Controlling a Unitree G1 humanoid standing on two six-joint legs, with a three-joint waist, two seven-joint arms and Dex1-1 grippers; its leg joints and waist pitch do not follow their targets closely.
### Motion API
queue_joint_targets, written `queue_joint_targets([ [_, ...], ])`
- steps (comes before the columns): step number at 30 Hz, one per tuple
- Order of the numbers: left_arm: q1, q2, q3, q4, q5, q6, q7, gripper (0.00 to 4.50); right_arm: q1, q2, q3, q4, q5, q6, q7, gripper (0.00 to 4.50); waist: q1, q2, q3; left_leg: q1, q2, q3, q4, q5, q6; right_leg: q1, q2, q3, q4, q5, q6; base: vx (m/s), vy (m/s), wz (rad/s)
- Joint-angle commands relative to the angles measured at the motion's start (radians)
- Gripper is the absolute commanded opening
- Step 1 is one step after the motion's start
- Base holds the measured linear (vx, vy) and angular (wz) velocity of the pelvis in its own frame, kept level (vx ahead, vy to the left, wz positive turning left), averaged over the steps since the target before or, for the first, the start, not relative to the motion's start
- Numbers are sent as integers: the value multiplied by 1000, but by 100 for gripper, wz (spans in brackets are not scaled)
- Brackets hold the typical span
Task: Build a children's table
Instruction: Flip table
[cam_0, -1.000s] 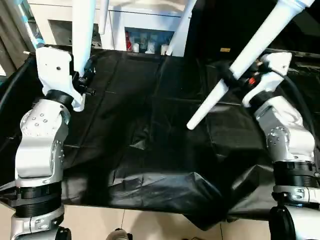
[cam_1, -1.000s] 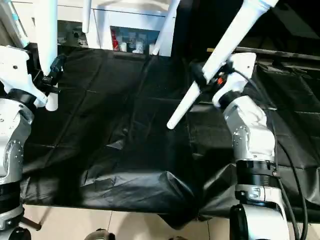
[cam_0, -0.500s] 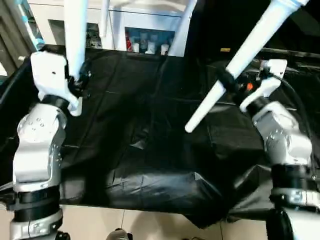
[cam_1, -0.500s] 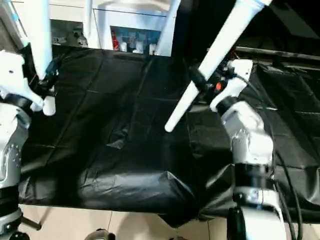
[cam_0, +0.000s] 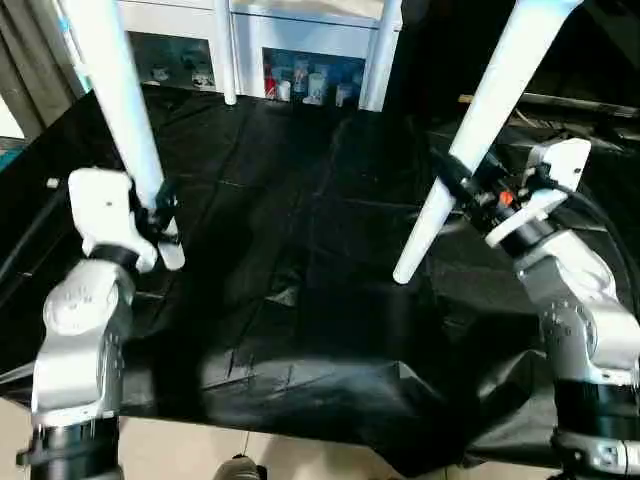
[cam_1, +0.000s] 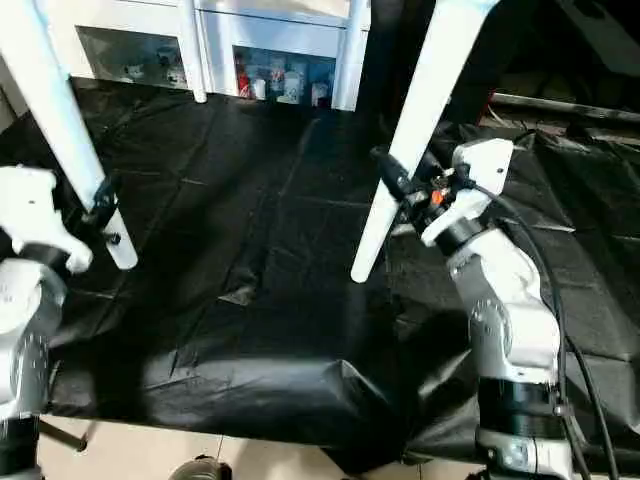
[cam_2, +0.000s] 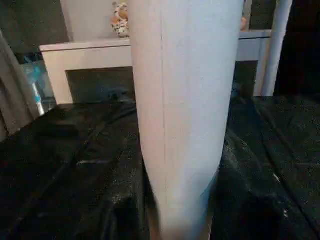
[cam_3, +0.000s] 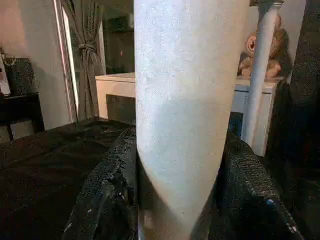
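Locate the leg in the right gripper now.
In the left eye view, the right-hand table leg slants over the black sheet, gripped low by the right gripper.

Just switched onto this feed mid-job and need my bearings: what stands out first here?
Two long white table legs stand out against the black sheet over the work surface. The left gripper is closed on one leg near its lower end, the leg rising almost upright. The right gripper clamps the other leg, which leans, its narrow tip pointing down toward the sheet. Two more white legs stand at the far edge before a white cabinet.
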Motion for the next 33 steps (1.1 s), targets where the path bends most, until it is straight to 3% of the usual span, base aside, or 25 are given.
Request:
queue_joint_targets([
  [1, -6, -11, -58, -19, 6, -75, -17, 160, 24, 16, 109, -24, -8, 1, 51, 162, -9, 15, -86, 34, 25, -2, -61, -27, 33, 57, -27, 27, -33, 102, -204, 0, 0, 0],
  [2, -6, -11, -58, -19, 6, -75, -17, 160, 24, 16, 109, -24, -8, 1, 51, 162, -9, 15, -86, 34, 25, -2, -61, -27, 33, 57, -27, 27, -33, 102, -204, 0, 0, 0],
  [7, 32, -33, -61, 28, 23, -214, -5, 160, 24, 26, 117, 15, -87, -150, 53, 161, -21, 13, -71, 40, 30, -5, -84, -261, -35, 47, -35, 31, -66, -191, -144, 0, 0, 0],
  [9, 45, -39, -61, 41, 26, -234, -2, 160, 34, 26, 124, 22, -105, -197, 59, 161, -26, 10, -69, 40, 31, -8, -87, -300, -45, 45, -35, 31, -72, -239, -128, 0, 0, 0],
  [14, 82, -28, -72, 56, 33, -253, -18, 160, 114, 23, 152, 18, -141, -261, 63, 161, -30, 10, -68, 41, 31, -9, -90, -313, -42, 42, -34, 33, -74, -238, -117, 0, 0, 0],
  [15, 86, -20, -76, 64, 40, -250, -20, 160, 139, 27, 156, 18, -151, -271, 55, 161, -31, 5, -70, 40, 31, -9, -90, -304, -41, 44, -34, 33, -74, -226, -115, 0, 0, 0],
  [17, 89, -4, -80, 79, 48, -250, -24, 160, 178, 35, 158, 18, -171, -288, 32, 161, -31, 8, -70, 41, 31, -10, -92, -302, -40, 44, -32, 34, -73, -206, -115, 0, 0, 0],
  [20, 89, 16, -79, 90, 58, -253, -27, 160, 219, 51, 143, 8, -180, -286, -19, 161, -32, 5, -72, 44, 31, -11, -95, -314, -44, 43, -30, 33, -72, -192, -111, 0, 0, 0],
  [21, 90, 29, -78, 87, 59, -252, -34, 160, 239, 68, 127, -6, -154, -264, -42, 161, -34, 3, -72, 46, 31, -13, -98, -341, -52, 42, -28, 33, -73, -203, -105, 0, 0, 0],
  [25, 100, 52, -71, 58, 56, -243, -47, 160, 275, 72, 124, -42, -123, -236, -48, 161, -36, 8, -71, 50, 31, -18, -103, -415, -70, 39, -28, 32, -77, -239, -97, 0, 0, 0],
  [29, 156, 90, -62, -35, 28, -215, -80, 160, 304, 53, 124, -81, -88, -196, -35, 161, -39, 6, -69, 53, 34, -21, -106, -473, -81, 36, -29, 33, -81, -276, -94, 0, 0, 0],
  [30, 173, 95, -60, -61, 19, -207, -85, 160, 306, 47, 123, -85, -87, -194, -33, 161, -41, 5, -68, 55, 33, -21, -107, -492, -81, 34, -28, 32, -83, -299, -92, 0, 0, 0],
  [31, 182, 98, -60, -75, 14, -201, -88, 160, 308, 44, 122, -88, -87, -193, -33, 161, -43, 19, -64, 54, 32, -23, -108, -521, -88, 32, -28, 32, -90, -324, -87, 0, 0, 0],
  [33, 204, 101, -58, -107, -5, -191, -96, 160, 308, 38, 113, -96, -80, -180, -40, 161, -44, 13, -59, 61, 29, -25, -108, -572, -90, 27, -28, 31, -98, -408, -73, 0, 0, 0],
])
